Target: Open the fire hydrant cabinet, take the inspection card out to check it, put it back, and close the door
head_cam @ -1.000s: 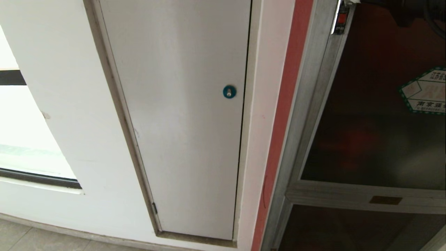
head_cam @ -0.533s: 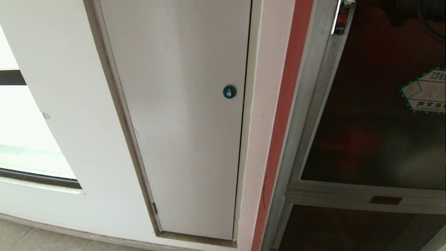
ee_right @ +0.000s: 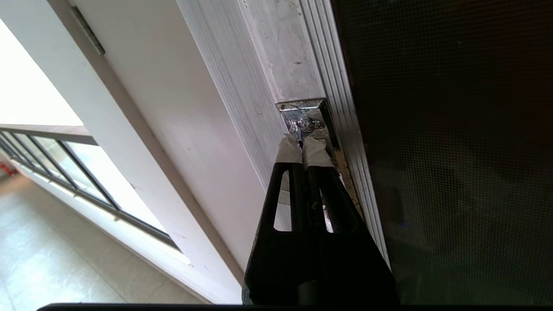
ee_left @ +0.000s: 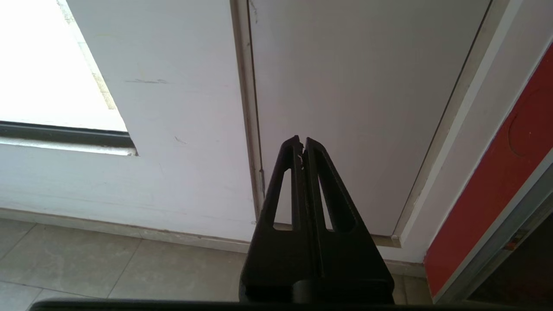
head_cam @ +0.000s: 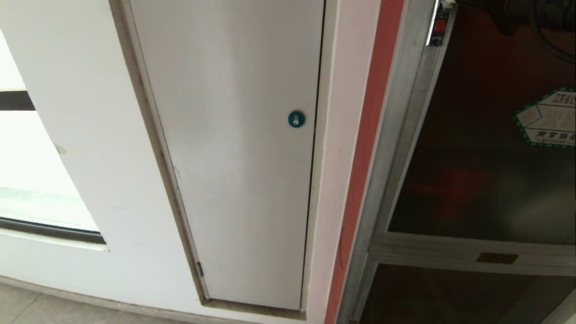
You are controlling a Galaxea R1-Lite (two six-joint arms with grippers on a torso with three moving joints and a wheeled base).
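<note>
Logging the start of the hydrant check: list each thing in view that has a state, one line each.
door: shut in its frame, glass dark.
latch: not yet turned, taped fingertips at it.
right gripper: shut, tips against the latch.
left gripper: shut, holding nothing, pointing at the white door.
white door: closed.
blue round lock: no key in it.
inspection card: not visible.

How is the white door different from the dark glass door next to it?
The white door is plain, solid and pale; the door of the fire hydrant cabinet is dark tinted glass in a silver frame. The white door has a small blue round lock; the glass door has a green-bordered sticker. Both look shut.
</note>
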